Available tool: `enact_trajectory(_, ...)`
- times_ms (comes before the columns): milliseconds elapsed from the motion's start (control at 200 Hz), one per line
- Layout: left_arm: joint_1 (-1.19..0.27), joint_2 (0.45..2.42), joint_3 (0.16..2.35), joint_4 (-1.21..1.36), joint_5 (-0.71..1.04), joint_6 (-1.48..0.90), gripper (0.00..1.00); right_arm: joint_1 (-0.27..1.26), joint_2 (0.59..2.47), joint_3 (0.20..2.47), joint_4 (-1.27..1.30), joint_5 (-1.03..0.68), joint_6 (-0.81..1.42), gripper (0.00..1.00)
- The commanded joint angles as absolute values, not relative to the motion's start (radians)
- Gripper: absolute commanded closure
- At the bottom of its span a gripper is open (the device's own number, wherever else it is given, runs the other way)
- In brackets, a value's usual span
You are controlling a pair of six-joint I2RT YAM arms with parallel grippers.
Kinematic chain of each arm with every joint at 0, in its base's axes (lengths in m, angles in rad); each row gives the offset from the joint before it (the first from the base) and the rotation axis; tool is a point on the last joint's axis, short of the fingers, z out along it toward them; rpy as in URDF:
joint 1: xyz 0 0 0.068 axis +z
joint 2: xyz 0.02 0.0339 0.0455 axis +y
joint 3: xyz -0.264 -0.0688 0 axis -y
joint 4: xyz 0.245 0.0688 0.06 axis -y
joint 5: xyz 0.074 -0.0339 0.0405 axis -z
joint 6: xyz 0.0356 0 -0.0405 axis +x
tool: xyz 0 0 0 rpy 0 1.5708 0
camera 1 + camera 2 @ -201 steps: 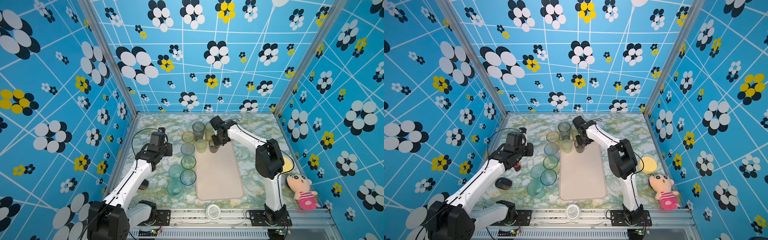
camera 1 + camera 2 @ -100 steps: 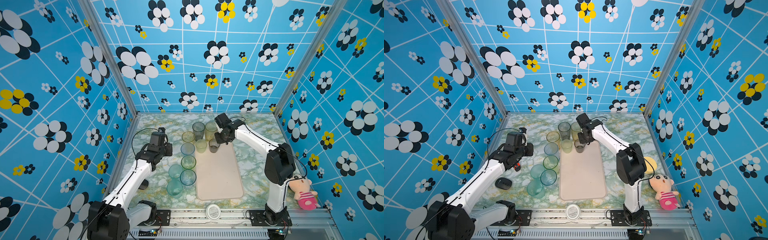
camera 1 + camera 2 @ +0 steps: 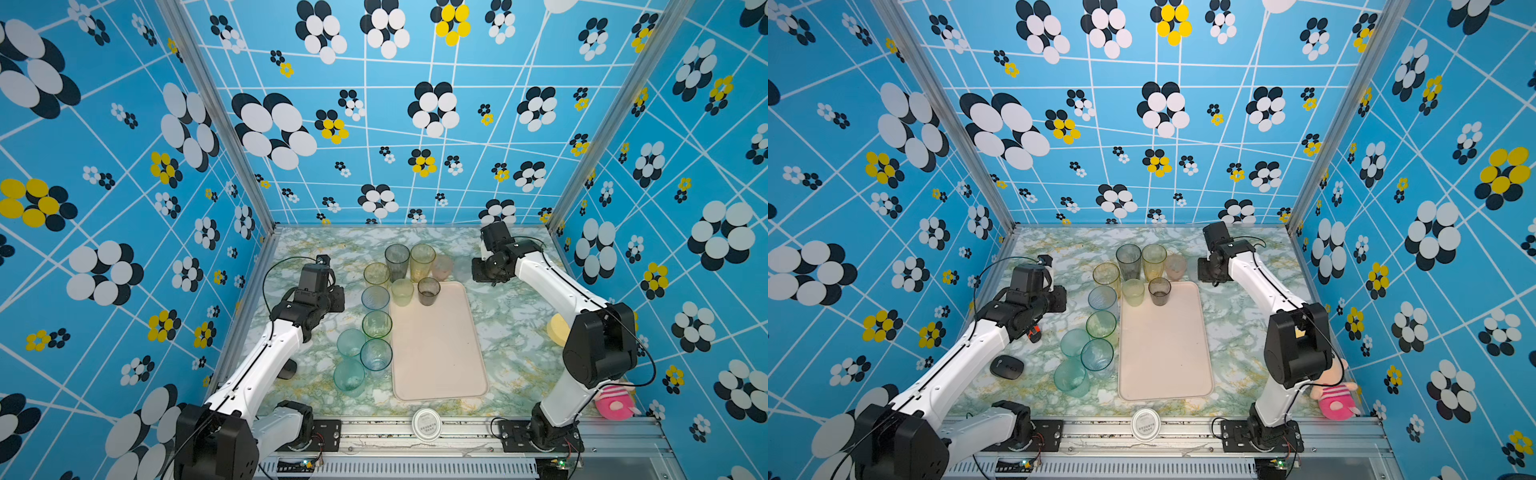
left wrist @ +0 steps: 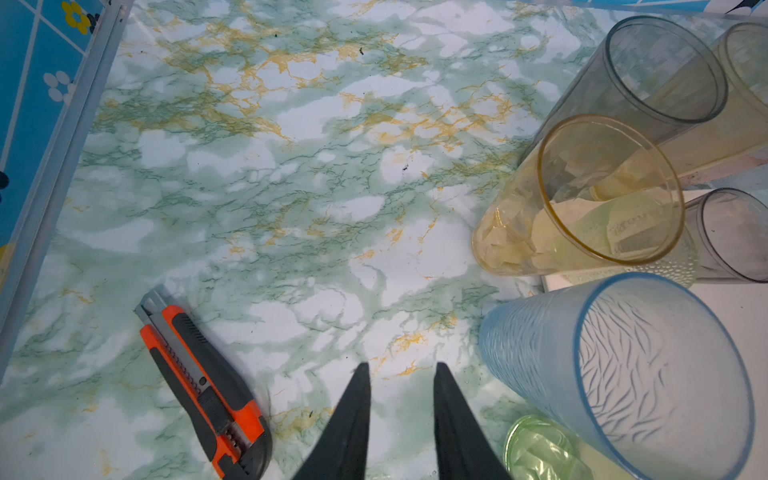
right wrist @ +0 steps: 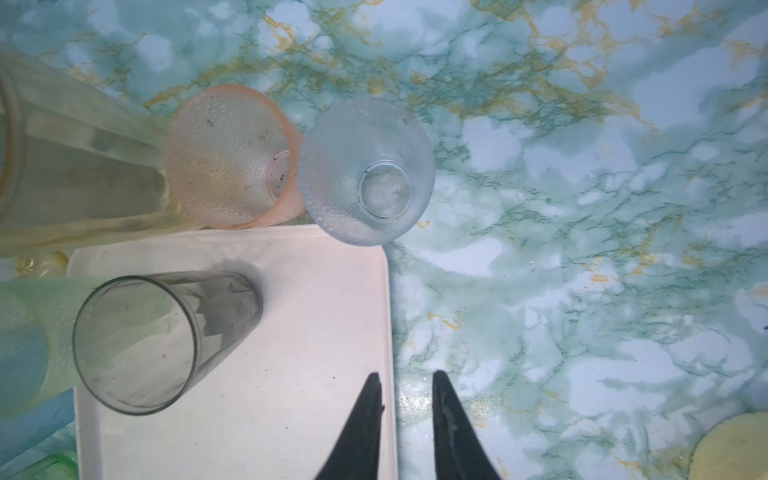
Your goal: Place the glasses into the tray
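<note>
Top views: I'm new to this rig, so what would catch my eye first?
The loud blue flower-patterned walls enclose everything. A cluster of tinted tumblers crowds the left and far sides of the pale tray, where one smoky grey tumbler stands at the far end. A pink plush doll sits front right.

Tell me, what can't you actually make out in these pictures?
- Round white lid: label too small to read in both top views.
- Yellow disc: cut off by the right wrist view's edge.
- Pink doll: partly hidden behind the right arm in both top views.
- Clear glass: faint against the marble table in both top views.
</note>
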State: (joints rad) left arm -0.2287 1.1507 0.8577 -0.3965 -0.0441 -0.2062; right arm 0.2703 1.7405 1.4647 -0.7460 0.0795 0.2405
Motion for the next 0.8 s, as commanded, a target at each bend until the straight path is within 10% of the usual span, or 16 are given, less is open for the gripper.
enact_trajectory(0, -0.22, 1.161, 0.877, -0.402, -0.029, -0.203, 0.71, 0.25, 1.789, 1.499, -0.739, 0.061, 0.234, 0.74)
enact_trajectory(795, -0.221, 1.17, 0.896, -0.423, -0.048, -0.199, 0.71, 0.207, 2.079, 1.826, -0.836, 0.052, 0.201, 0.75)
